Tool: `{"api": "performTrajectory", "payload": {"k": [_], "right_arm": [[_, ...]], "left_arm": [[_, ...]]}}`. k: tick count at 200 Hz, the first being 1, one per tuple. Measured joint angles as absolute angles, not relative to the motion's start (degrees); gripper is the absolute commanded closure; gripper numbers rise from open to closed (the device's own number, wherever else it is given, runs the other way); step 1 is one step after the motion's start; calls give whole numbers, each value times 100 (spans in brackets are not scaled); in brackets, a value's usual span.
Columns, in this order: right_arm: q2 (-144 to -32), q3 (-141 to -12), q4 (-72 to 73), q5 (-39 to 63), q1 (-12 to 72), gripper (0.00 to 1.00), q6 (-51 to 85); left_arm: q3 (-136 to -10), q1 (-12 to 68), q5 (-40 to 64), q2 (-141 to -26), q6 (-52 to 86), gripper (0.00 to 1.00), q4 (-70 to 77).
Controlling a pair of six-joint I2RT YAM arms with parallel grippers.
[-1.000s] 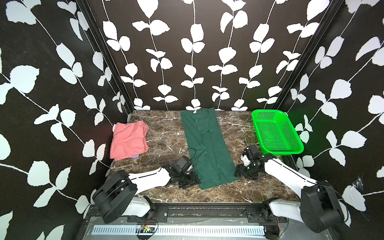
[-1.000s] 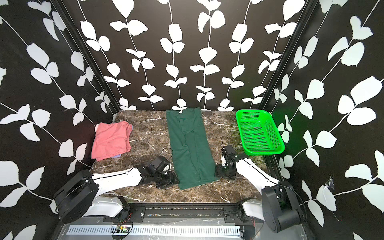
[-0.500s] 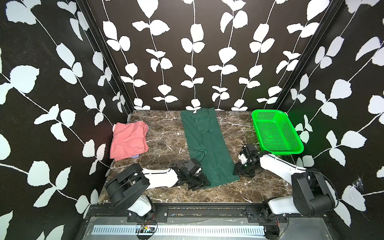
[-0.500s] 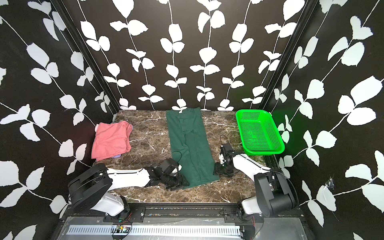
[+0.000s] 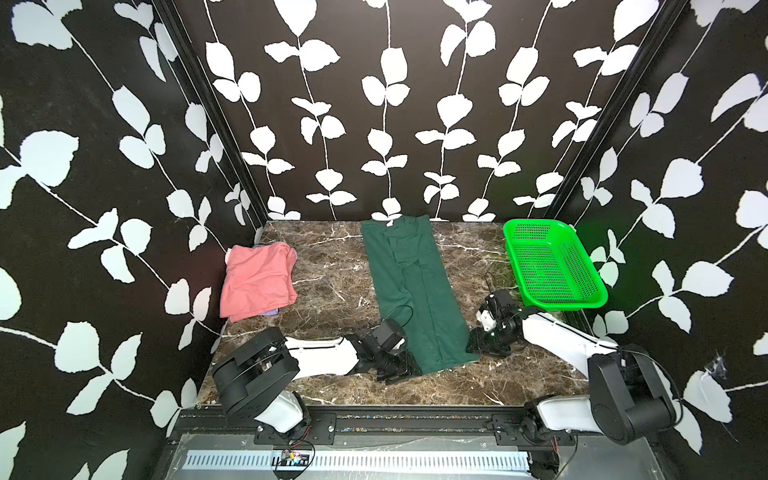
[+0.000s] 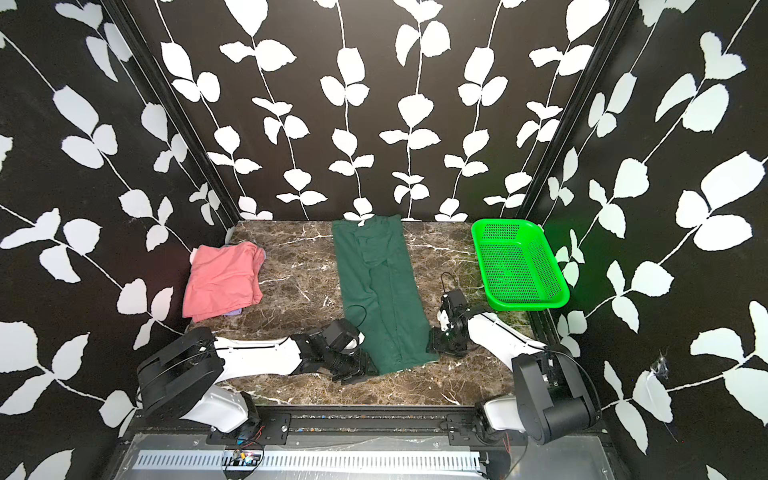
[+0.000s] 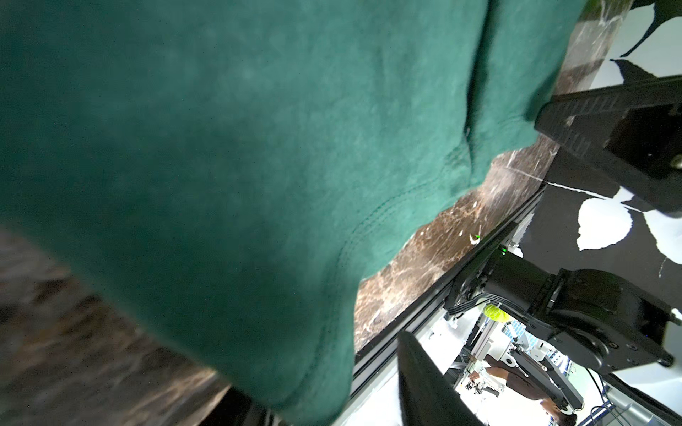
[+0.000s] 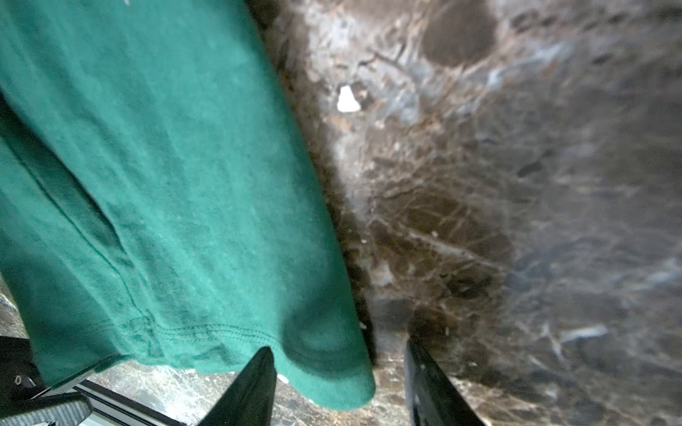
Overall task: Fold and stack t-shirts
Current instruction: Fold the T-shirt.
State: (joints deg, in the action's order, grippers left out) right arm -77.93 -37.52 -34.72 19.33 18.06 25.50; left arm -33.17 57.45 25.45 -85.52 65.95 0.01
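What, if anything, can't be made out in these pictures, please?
- Lavender shirt: only a sliver shows, under the pink shirt, in both top views.
- Left tool: in the left wrist view the green shirt hides one finger, so its grip is unclear.
- Right tool: fingers cut off by the wrist view's edge.

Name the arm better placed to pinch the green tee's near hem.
Right. The right tool, open, straddles the tee at its hem corner; the left tool shows no clear alignment.

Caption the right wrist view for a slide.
Right gripper open around the green t-shirt's hem corner on marble table.
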Motion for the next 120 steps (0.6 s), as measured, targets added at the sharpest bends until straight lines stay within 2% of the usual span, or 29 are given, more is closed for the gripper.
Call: {"api": "performTrajectory", "payload": {"k": [10,17,22,27,29,49,120], "right_arm": [[-7808,-3741,-3454,1918,1804,63,2530],[-7822,-3728,-3444,1920,1806,68,2530],[-7839,-3721,-3452,1929,1804,70,2589],[-7850,-3719,-3454,1907,1804,73,2604],[-7850,-3719,-3452,1903,1800,75,2587],[-7896,-3706,-3450,2001,1811,100,2589],[-7708,-3710,-3723,2265,1859,100,2836]], "left_arm": [[-3367,5747,2523,-8552,6591,53,-121],[-3406,5749,2484,-8552,6582,61,-237],[-3422,5752,2469,-8554,6567,72,-309],[-3439,5752,2421,-8554,6545,95,-405],[-3439,5754,2410,-8556,6549,100,-445],[-3448,5754,2272,-8562,6534,100,-790],[-3599,5763,2139,-8479,6447,100,-1387]]}}
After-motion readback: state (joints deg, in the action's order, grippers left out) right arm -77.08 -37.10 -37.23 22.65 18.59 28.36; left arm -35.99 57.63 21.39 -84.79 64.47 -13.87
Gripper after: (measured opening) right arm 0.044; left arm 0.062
